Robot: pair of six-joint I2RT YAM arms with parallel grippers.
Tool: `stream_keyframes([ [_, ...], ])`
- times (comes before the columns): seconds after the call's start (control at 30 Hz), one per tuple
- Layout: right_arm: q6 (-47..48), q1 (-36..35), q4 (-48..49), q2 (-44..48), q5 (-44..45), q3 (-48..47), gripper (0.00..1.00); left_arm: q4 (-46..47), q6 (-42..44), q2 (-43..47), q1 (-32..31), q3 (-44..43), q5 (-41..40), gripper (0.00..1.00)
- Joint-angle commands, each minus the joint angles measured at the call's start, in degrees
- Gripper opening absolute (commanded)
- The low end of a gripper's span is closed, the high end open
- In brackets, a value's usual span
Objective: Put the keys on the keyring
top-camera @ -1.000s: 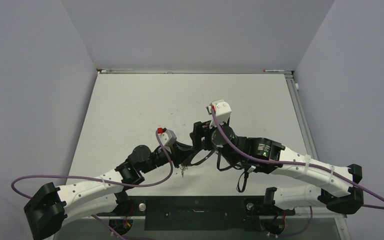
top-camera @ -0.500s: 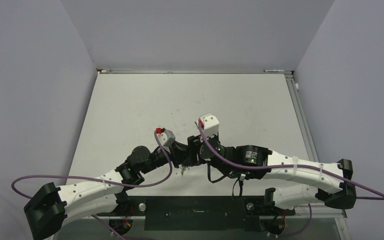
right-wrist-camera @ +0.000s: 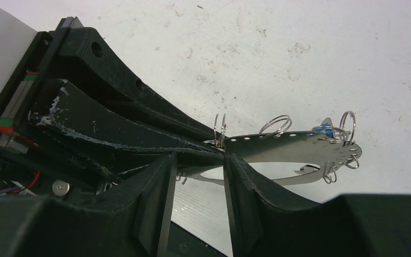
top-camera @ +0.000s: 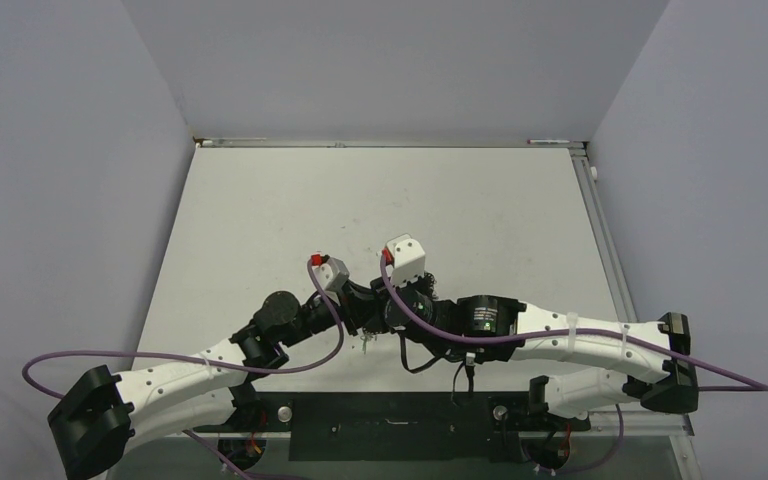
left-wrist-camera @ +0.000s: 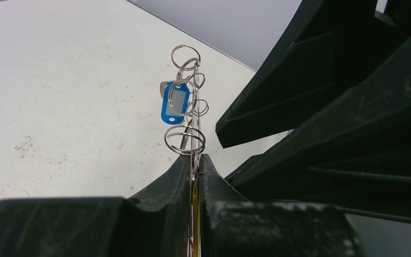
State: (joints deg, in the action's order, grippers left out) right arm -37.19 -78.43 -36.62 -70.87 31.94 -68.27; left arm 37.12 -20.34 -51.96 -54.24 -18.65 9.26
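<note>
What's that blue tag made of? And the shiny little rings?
The blue tag looks like smooth plastic: solid colour, soft gloss, pale label window. The little rings look like bare steel wire, silvery with bright glints, though which metal I can't tell.

The two arms meet over the near middle of the table (top-camera: 260, 200), the left arm coming from the left and the right arm from the right. The keyring (right-wrist-camera: 289, 147) is pinched edge-on between the fingers of the left gripper (left-wrist-camera: 194, 160) and sticks out beyond their tips, above the table. From the left wrist, the blue tag (left-wrist-camera: 174, 104) hangs on the keyring's left side near its far end. Small rings (right-wrist-camera: 274, 124) sit along its edge. The right gripper (right-wrist-camera: 200, 158) is just right of the keyring. Its parted fingers straddle the spot where the left fingertips hold it, and whether they touch cannot be told.
</note>
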Motion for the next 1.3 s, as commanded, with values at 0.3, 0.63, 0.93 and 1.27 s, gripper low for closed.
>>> stream_keyframes([
  [0.3,1.28,-0.15,-0.32,-1.3,5.97,-4.21,0.38,6.06,-0.93,0.89,0.09,-1.11,3.32,0.0],
  [0.63,3.55,0.01,1.08,0.04,5.85,-5.96,0.38,5.51,-0.62,0.75,0.05,-0.94,2.68,0.0],
  [0.93,3.97,1.17,1.0,-2.34,5.72,-5.7,0.38,5.43,-1.02,1.81,0.1,-0.94,2.83,0.0],
  [1.27,3.64,2.85,0.89,-3.45,3.12,-4.42,0.29,5.49,-1.17,1.96,0.1,-1.21,2.87,0.0],
])
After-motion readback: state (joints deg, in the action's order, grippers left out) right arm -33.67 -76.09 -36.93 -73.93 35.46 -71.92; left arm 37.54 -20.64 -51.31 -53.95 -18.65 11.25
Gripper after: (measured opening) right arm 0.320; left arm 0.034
